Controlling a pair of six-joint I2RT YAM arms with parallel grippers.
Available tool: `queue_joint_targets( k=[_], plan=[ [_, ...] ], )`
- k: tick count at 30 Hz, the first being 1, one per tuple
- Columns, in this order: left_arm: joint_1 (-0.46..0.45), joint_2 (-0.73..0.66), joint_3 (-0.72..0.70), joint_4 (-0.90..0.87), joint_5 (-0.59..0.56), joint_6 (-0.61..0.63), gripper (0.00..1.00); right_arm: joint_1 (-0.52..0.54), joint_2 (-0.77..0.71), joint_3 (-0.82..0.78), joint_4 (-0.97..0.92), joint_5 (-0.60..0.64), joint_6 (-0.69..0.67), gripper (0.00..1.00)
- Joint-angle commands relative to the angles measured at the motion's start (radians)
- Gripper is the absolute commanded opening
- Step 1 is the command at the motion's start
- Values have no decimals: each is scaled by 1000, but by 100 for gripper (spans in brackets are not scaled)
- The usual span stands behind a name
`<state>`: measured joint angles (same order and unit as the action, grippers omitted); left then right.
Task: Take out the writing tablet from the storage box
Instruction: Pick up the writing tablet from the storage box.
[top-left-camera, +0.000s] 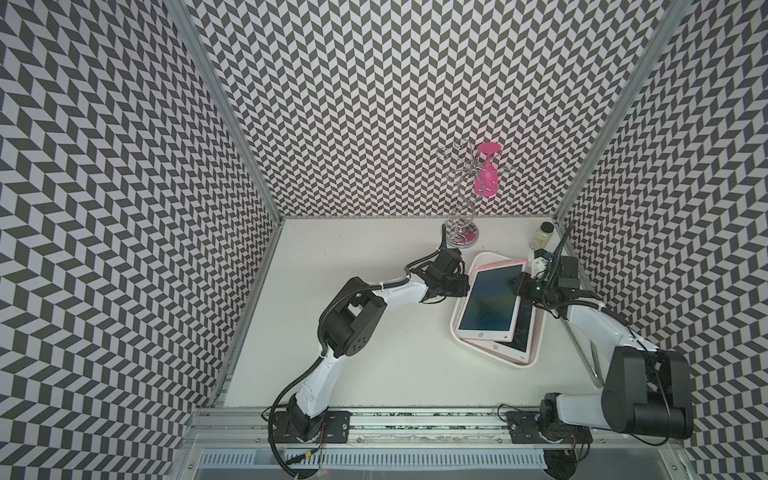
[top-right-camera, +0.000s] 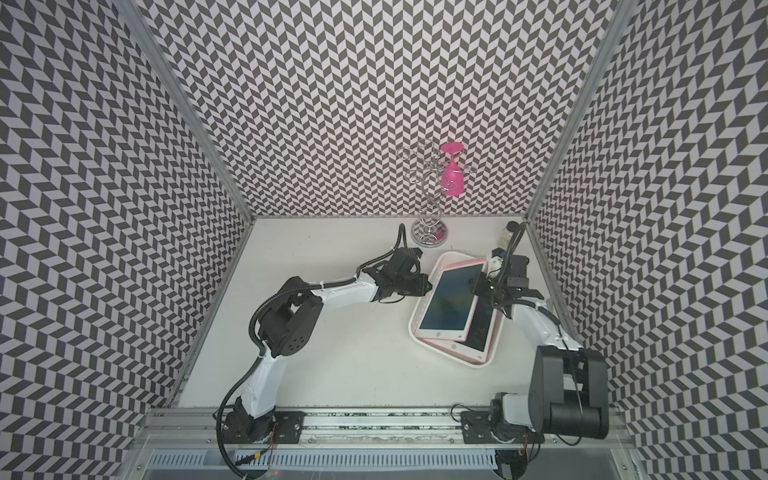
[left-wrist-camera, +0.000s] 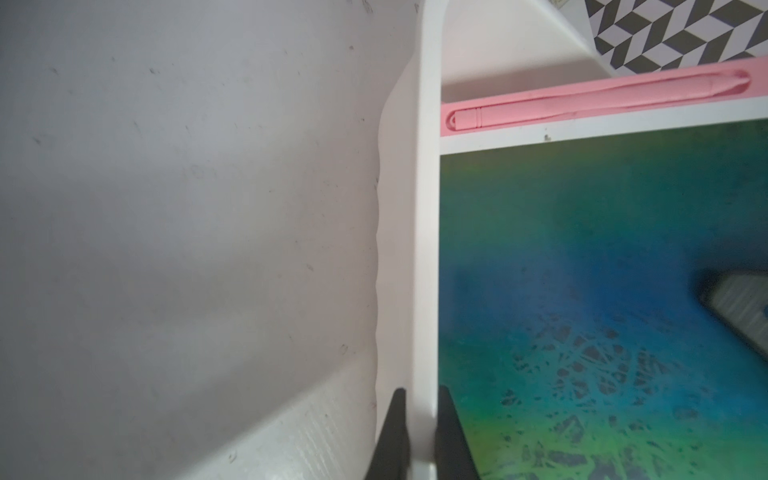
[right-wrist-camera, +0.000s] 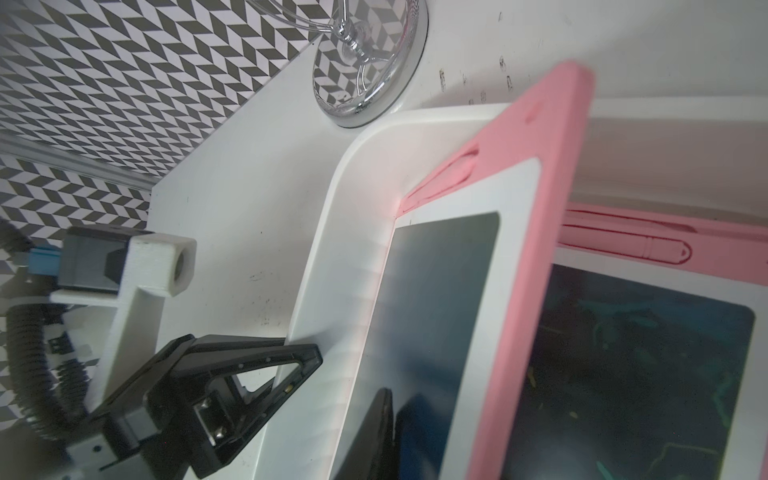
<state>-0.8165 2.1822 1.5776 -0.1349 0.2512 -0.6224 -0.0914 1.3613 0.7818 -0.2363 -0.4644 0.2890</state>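
The storage box (top-left-camera: 494, 359) is a shallow white tray at the table's right side, seen in both top views. Two writing tablets lie in it. The upper writing tablet (top-left-camera: 490, 299) has a pink back, a white frame and a blue-green screen, and it lies tilted over the lower one (top-left-camera: 521, 332). My left gripper (left-wrist-camera: 422, 399) is shut on the box's left rim (left-wrist-camera: 428, 208). My right gripper (top-left-camera: 519, 286) is at the upper tablet's right edge. One of its fingers (right-wrist-camera: 374, 436) is over the screen (right-wrist-camera: 440, 291); the other is hidden under the tablet.
A chrome wire stand (top-left-camera: 461, 237) with a pink glass (top-left-camera: 486, 174) hung upside down stands just behind the box. A small jar (top-left-camera: 544, 235) sits at the back right corner. The patterned right wall runs close beside the box and my right arm.
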Motion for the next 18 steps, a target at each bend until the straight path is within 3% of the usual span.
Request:
queue_joint_targets(
  k=[1,4,8,18],
  plan=[
    [-11,-84,-32,-18,62,27,0,-9,8,-2,11,-36,-30,19],
    [3,-140,-75,25,69,0,4,-19,-4,5,10,-56,-27,14],
    [27,-210,-128,100,106,-35,9,-39,-5,45,-21,-106,-31,0],
    [55,-209,-102,91,123,-20,10,-49,-12,70,-18,-157,-17,0]
  ],
)
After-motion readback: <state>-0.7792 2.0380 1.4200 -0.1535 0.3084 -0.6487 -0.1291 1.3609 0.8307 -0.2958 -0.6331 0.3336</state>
